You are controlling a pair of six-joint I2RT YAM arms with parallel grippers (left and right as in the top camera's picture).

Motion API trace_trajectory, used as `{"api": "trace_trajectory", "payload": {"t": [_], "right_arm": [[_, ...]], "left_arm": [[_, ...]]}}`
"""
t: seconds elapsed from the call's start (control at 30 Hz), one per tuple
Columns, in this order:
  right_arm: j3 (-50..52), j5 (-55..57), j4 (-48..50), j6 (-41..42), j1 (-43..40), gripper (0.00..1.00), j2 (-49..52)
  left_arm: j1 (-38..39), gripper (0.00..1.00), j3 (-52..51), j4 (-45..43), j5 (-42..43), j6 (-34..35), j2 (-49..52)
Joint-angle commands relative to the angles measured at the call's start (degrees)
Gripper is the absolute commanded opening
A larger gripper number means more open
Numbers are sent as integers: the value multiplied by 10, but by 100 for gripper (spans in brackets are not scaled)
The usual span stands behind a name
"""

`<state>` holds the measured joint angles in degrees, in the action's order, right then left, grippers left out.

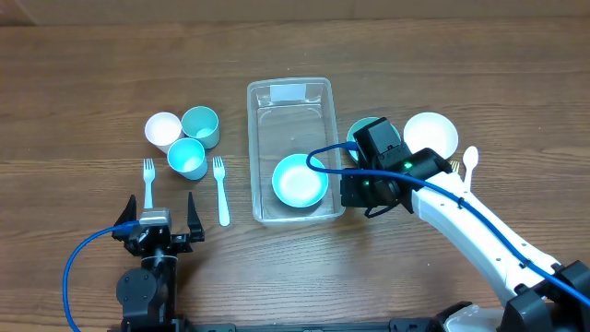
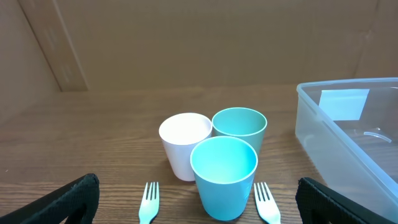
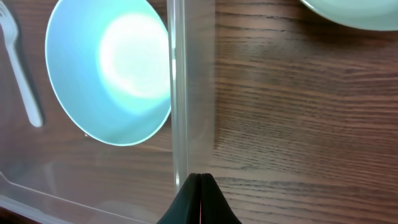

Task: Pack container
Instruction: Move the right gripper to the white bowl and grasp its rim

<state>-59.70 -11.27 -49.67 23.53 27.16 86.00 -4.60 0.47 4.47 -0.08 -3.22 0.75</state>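
The clear rectangular container (image 1: 289, 101) lies in the middle of the table, its pale label at the far end. A teal bowl (image 1: 300, 180) sits inside it at the near end. My right gripper (image 1: 355, 191) is shut and empty, just outside the container's right wall. In the right wrist view its closed fingertips (image 3: 200, 186) are over the wall's rim (image 3: 178, 93), with the teal bowl (image 3: 109, 68) behind the wall. My left gripper (image 1: 159, 221) is open and empty at the near left, apart from everything. The container's corner (image 2: 348, 130) shows in the left wrist view.
A second teal bowl (image 1: 361, 136) is partly hidden under my right arm, next to a white bowl (image 1: 430, 136) and a white spoon (image 1: 469, 161). On the left stand a white cup (image 1: 163, 130) and two teal cups (image 1: 200, 125) (image 1: 186, 158), with two forks (image 1: 147, 180) (image 1: 219, 189).
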Motion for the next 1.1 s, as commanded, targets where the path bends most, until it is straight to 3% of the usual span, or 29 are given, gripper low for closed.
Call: {"api": "trace_trajectory", "payload": {"t": [0.0, 0.23, 0.37, 0.4, 0.43, 0.6, 0.73, 1.07], "right_arm": [[1, 0, 2, 7, 5, 4, -8], [-7, 105, -3, 8, -31, 4, -8], [-52, 133, -33, 7, -103, 4, -8], [-66, 141, -44, 7, -131, 11, -8], [-78, 147, -53, 5, -164, 40, -8], [-95, 128, -39, 3, -310, 67, -8], [-93, 116, 0, 1, -370, 65, -6], [-93, 116, 72, -16, -377, 61, 94]], "left_arm": [[1, 100, -2, 0, -1, -9, -4], [1, 100, -2, 0, -1, -9, -4], [1, 100, -2, 0, -1, -9, -4], [1, 100, -2, 0, -1, -9, -4], [1, 100, -2, 0, -1, -9, -4], [1, 100, -2, 0, -1, -9, -4], [1, 100, -2, 0, -1, -9, -4], [1, 100, -2, 0, -1, -9, -4]]}}
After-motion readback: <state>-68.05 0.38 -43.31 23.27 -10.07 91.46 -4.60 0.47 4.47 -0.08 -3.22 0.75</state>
